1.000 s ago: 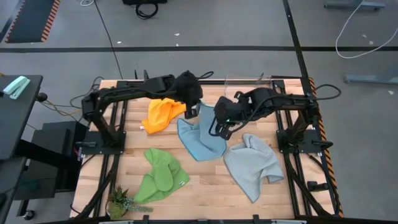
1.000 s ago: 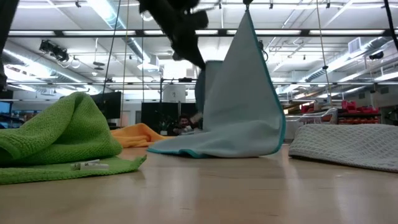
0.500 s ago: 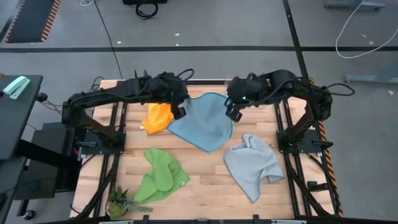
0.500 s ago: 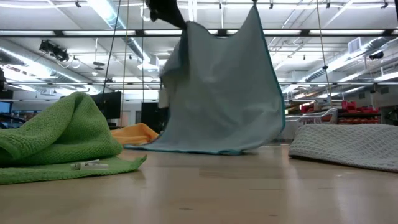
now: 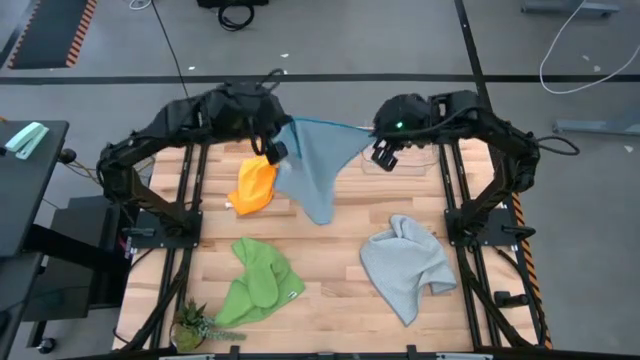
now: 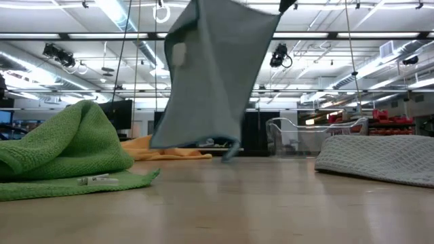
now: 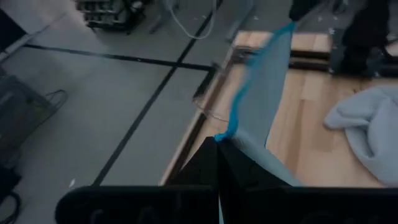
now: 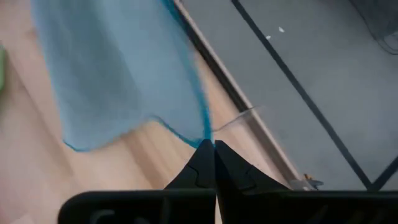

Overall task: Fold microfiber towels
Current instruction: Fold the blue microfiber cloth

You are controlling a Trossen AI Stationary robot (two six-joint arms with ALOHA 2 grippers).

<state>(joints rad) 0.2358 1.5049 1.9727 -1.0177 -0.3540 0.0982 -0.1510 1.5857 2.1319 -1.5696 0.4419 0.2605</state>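
The light blue towel [image 5: 318,165] hangs spread between my two grippers over the far middle of the table. Its lower corner [image 6: 229,153] dangles close to the tabletop. My left gripper [image 7: 217,140] is shut on one upper corner, and my right gripper [image 8: 213,145] is shut on the other. A yellow-orange towel [image 5: 252,186] lies bunched on the table under the left arm. A green towel [image 5: 262,284] lies crumpled at the near left and a grey towel [image 5: 406,266] at the near right. My left gripper pinches the blue towel's teal-hemmed upper corner [image 7: 231,129] between its two shut fingers, slanting down from the table's left. The hem runs taut from there toward the other gripper. My right gripper pinches the opposite upper corner [image 8: 204,132] between its shut fingers, slanting steeply down from the right. The towel hangs below both grippers.
A clear plastic bin [image 6: 298,133] stands at the far right edge behind the hanging towel. A small potted plant [image 5: 196,325] sits at the near left corner. Bare wood [image 5: 330,300] shows between the green and grey towels.
Both grippers have risen and moved apart toward the table's far edge, staying shut on the blue towel. The towel, which lay partly heaped on the table, has been lifted and spread out. It now hangs from its taut upper edge.
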